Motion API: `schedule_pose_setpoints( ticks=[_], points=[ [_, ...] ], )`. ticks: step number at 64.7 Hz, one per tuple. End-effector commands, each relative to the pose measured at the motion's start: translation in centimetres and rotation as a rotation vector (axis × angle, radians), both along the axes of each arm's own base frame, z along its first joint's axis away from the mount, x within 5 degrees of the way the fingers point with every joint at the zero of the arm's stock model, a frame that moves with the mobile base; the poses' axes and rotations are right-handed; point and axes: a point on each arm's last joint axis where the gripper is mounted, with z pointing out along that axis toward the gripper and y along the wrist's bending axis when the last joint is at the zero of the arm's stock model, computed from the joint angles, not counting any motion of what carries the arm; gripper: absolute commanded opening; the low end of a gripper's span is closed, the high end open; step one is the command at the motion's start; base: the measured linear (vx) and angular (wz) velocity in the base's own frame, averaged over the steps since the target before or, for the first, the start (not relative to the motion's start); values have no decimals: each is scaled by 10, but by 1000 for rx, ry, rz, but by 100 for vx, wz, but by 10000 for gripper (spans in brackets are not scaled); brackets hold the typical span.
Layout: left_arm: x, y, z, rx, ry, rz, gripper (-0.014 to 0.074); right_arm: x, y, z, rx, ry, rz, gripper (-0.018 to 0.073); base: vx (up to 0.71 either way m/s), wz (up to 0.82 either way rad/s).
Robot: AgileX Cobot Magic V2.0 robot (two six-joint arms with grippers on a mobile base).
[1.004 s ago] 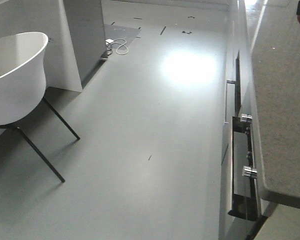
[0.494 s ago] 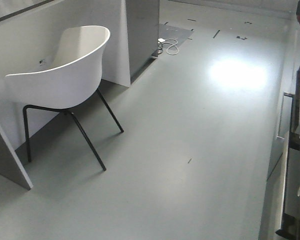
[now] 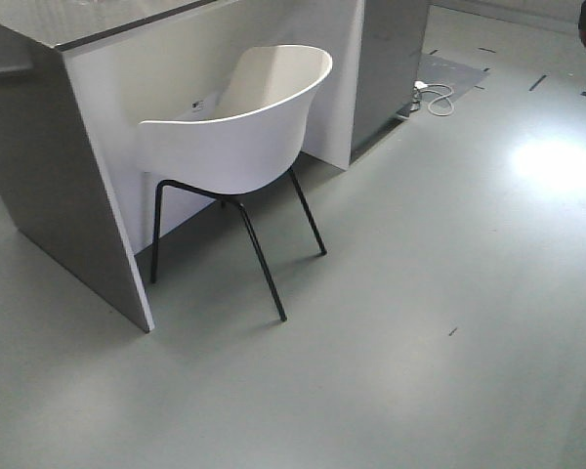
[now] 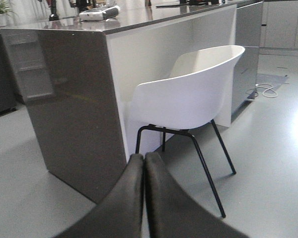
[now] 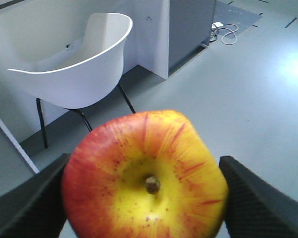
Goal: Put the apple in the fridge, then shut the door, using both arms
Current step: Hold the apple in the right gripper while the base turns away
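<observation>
While snug inside the right hand (image 5: 144, 198), the apple (image 5: 145, 173), stem dimple camera-ward.

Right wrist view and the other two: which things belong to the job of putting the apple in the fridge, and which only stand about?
Job: apple, clamped in the right gripper; left gripper, shut and empty. No fridge or door in view.
Standing about: white chair, grey desk, loose cable.

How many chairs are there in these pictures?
1. The white chair stands at the opening of the desk; all three views show this same one. Others may be out of frame.
</observation>
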Motion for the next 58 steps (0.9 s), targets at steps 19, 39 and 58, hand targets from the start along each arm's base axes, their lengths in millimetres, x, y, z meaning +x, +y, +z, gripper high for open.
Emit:
schedule_pose_setpoints(
  ticks=[19, 39, 58],
  points=[
    [-1, -1, 13, -7, -107, -9, -6, -8, -1, 23, 1, -138, -6, 185, -5, 38],
    [-1, -1, 13, -7, -107, -9, -6, -8, -1, 23, 1, -138, -6, 185, -4, 35],
    [-1, -1, 13, -7, -107, -9, -6, -8, -1, 22, 1, -137, -5, 185, -4, 35]
  ],
)
